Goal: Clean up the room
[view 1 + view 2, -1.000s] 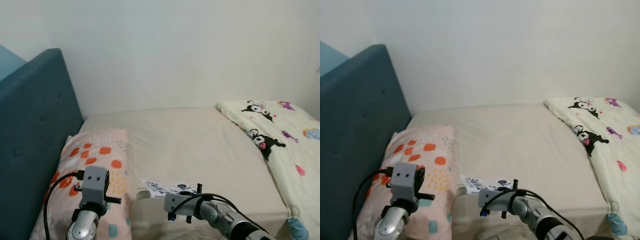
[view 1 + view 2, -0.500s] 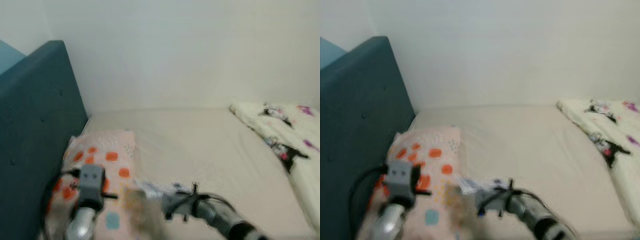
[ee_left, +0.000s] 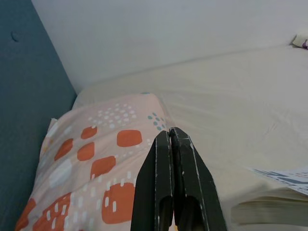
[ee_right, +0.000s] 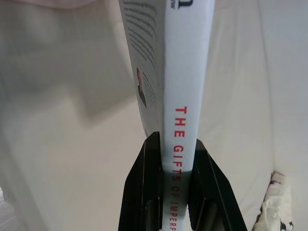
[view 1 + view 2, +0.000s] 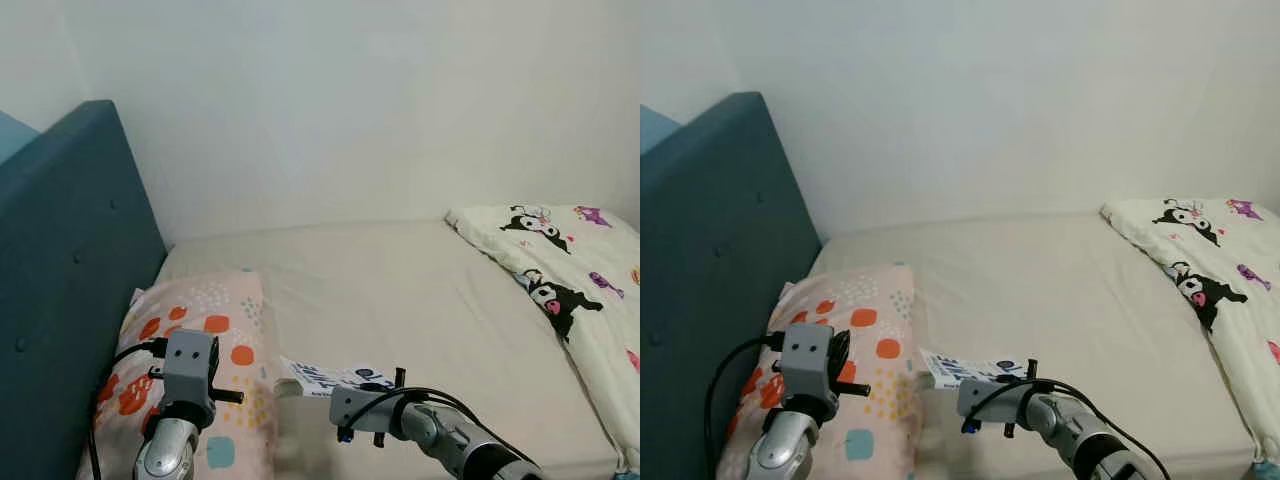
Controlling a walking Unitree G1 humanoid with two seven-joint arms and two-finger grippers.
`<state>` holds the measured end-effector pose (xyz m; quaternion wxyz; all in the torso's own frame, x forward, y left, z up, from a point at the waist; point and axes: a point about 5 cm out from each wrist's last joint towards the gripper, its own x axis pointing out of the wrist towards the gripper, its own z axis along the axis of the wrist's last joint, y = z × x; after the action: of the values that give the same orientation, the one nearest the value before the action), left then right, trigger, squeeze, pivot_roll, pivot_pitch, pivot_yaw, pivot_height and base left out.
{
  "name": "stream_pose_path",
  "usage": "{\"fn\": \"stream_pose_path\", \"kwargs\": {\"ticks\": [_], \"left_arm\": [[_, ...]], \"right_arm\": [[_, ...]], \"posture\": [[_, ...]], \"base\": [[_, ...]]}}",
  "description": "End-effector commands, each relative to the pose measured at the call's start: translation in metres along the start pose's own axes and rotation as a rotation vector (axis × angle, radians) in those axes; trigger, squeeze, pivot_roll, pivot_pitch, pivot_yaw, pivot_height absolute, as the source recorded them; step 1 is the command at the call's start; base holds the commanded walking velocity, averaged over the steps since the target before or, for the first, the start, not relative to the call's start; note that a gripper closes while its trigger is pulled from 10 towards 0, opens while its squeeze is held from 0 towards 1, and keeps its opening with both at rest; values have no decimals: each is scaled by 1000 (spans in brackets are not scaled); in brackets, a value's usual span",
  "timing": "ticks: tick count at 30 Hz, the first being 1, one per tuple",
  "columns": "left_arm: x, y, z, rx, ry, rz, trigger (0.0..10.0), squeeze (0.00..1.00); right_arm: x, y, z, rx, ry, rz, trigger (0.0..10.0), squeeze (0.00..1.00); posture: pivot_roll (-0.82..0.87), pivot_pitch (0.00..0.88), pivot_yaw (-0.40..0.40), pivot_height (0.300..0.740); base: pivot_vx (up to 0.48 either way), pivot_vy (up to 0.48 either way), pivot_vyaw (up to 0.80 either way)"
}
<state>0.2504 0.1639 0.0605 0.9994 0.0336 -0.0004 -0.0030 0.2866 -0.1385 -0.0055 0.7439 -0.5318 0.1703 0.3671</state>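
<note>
Above smooth beige mattress [image 5: 400, 290], right gripper [image 4: 174, 159] clamps white book [image 4: 180, 72].

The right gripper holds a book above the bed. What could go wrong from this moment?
1. The right gripper clamps the book only around the middle of its spine, so it may sag or slip out.
2. The book hangs close beside the pillow; a swing toward it could knock the book loose.
</note>
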Motion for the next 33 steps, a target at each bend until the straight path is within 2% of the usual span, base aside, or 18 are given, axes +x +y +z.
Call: {"fn": "stream_pose_path", "kwargs": {"ticks": [1,8,11,17,33], "left_arm": [[0,1,0,25,0,-12,10000,0],[2,3,0,31,3,-3,10000,0],[2,6,-1,21,14,29,10000,0],[1,10,-8,35,59,72,10000,0],[-1,17,-9,9,70,137,10000,0]], "right_arm": [[1,-2,4,27,-20,-13,10000,0],[1,-1,6,60,-36,-10,10000,0],[1,0,10,79,-65,-9,10000,0],[2,1,11,110,-62,-9,10000,0],[2,0,12,101,-73,-8,10000,0]], "posture": [[-79,0,-14,740],[-79,0,-13,740],[-77,0,-12,740],[-74,0,-15,740],[-70,0,-18,740]], "base": [[0,0,0],[0,0,0],[0,0,-710],[0,0,0],[0,0,0]]}}
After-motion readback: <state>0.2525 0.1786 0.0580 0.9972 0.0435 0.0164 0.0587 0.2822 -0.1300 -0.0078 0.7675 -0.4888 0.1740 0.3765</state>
